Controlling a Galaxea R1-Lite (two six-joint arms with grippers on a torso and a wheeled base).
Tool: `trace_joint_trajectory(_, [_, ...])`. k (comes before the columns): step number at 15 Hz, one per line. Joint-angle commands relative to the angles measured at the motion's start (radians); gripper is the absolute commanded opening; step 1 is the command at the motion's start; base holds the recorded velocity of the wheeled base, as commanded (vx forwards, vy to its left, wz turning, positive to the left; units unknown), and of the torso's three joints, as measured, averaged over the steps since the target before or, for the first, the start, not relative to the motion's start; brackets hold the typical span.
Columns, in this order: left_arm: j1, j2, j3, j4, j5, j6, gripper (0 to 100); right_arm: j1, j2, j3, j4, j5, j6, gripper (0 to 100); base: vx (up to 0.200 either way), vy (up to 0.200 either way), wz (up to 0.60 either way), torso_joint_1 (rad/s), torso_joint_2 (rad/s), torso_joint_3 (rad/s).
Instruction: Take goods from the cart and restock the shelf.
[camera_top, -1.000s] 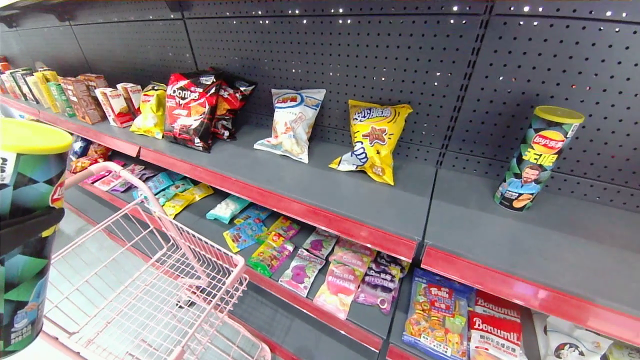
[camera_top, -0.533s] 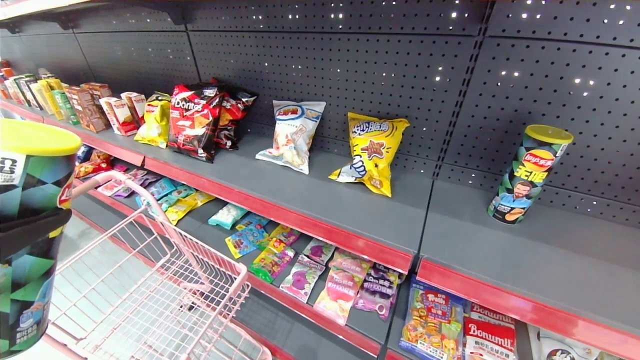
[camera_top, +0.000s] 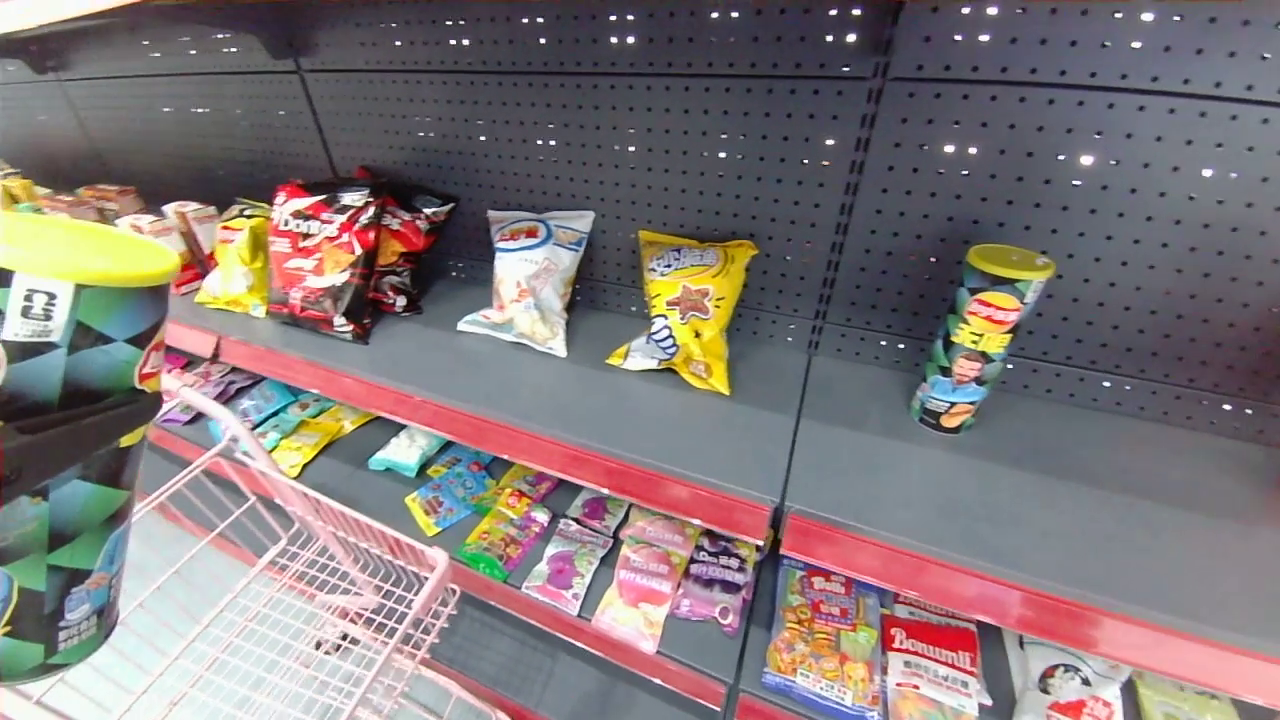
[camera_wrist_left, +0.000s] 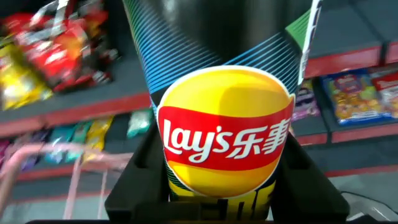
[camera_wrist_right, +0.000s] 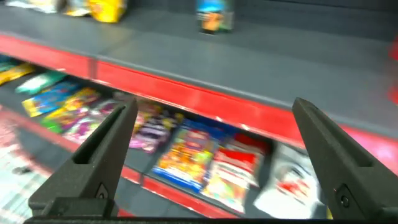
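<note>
**Canister in my left grip, right jaws wide**

Head view: my left gripper (camera_top: 55, 445) was clamped round a chip canister (camera_top: 80, 320) with a yellow lid, held beside the pink cart (camera_top: 330, 600). A second canister (camera_top: 975, 335) stood upright on the grey shelf (camera_top: 1050, 500), well apart from a yellow bag (camera_top: 690, 305).

Left wrist view: black fingers (camera_wrist_left: 134, 193) pressed both sides of the chip canister.

Right wrist view: my right gripper (camera_wrist_right: 214, 162) hung spread wide, holding nothing, facing the shelf's red edge.
</note>
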Motion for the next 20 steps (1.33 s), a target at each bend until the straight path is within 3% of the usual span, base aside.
trace_joint_trajectory(1, [-0.041, 0.041, 0.002, -0.015, -0.001, -0.001, 0, 0.001, 0.0, 0.0, 0.0, 0.0, -0.001, 100, 0.0, 0.0, -0.6, 0.017, 0.0, -0.002])
trace_joint_trajectory(5, [-0.102, 0.074, -0.001, -0.017, -0.022, -0.006, 0, 0.001, 0.0, 0.0, 0.0, 0.0, 0.001, 100, 0.0, 0.0, -0.3, 0.007, 0.0, -0.001])
trace_joint_trajectory(6, [-0.185, 0.107, -0.004, -0.035, -0.068, 0.0, 0, 0.001, 0.0, 0.0, 0.0, 0.0, -0.001, 100, 0.0, 0.0, 0.0, 0.0, 0.0, 0.0])
trace_joint_trajectory(7, [-0.251, 0.131, -0.004, -0.072, -0.073, -0.004, 0, 0.001, 0.0, 0.0, 0.0, 0.0, -0.001, 100, 0.0, 0.0, 0.0, 0.0, 0.0, 0.0])
trace_joint_trajectory(8, [-0.251, 0.131, -0.004, -0.072, -0.073, -0.004, 0, 0.001, 0.0, 0.0, 0.0, 0.0, -0.001, 100, 0.0, 0.0, 0.0, 0.0, 0.0, 0.0])
trace_joint_trajectory(9, [-0.36, 0.228, -0.011, -0.178, -0.102, -0.011, 0, 0.001, 0.0, 0.0, 0.0, 0.0, -0.001, 100, 0.0, 0.0, 0.0, 0.0, 0.0, 0.0])
trace_joint_trajectory(11, [-0.449, 0.343, -0.011, -0.336, -0.108, -0.017, 0, 0.001, 0.001, 0.0, 0.0, 0.0, -0.001, 100, 0.0, 0.0, 0.0, 0.0, 0.0, 0.0])
trace_joint_trajectory(12, [-0.486, 0.384, -0.013, -0.385, -0.109, -0.04, 0, 0.001, 0.0, 0.0, 0.0, 0.0, -0.001, 100, 0.0, 0.0, 0.0, 0.0, 0.0, 0.0])
trace_joint_trajectory(13, [-0.575, 0.452, -0.004, -0.494, -0.111, -0.132, 0, 0.001, 0.0, 0.0, 0.0, 0.0, -0.001, 100, 0.0, 0.0, 0.0, 0.0, 0.0, 0.0])
trace_joint_trajectory(14, [-0.622, 0.493, 0.001, -0.573, -0.105, -0.19, 0, 0.001, 0.0, 0.0, 0.0, 0.0, -0.001, 100, 0.0, 0.0, 0.0, 0.0, 0.0, 0.0])
trace_joint_trajectory(15, [-0.653, 0.556, 0.007, -0.692, -0.099, -0.221, 0, 0.001, 0.0, 0.0, 0.0, 0.0, -0.001, 100, 0.0, 0.0, 0.0, 0.0, 0.0, 0.0])
trace_joint_trajectory(16, [-0.653, 0.565, 0.009, -0.712, -0.099, -0.222, 0, 0.001, 0.0, 0.0, 0.0, 0.0, -0.001, 100, 0.0, 0.0, 0.0, 0.0, 0.0, 0.0])
trace_joint_trajectory(17, [-0.655, 0.685, 0.039, -0.988, -0.086, -0.236, 0, 0.001, 0.0, 0.0, 0.0, 0.0, -0.001, 100, 0.0, 0.0, 0.0, 0.0, 0.0, 0.0])
trace_joint_trajectory(18, [-0.659, 0.706, 0.071, -1.086, -0.039, -0.274, 0, 0.001, 0.0, 0.0, 0.0, 0.0, -0.001, 100, 0.0, 0.0, 0.0, 0.0, 0.0, 0.0])
trace_joint_trajectory(19, [-0.661, 0.706, 0.073, -1.089, -0.034, -0.277, 0, 0.001, 0.0, 0.0, 0.0, 0.0, -0.001, 100, 0.0, 0.0, 0.0, 0.0, 0.0, 0.0])
trace_joint_trajectory(20, [-0.697, 0.682, 0.093, -1.086, 0.062, -0.345, 0, 0.001, 0.0, 0.0, 0.0, 0.0, -0.001, 100, 0.0, 0.0, 0.0, 0.0, 0.0, 0.0])
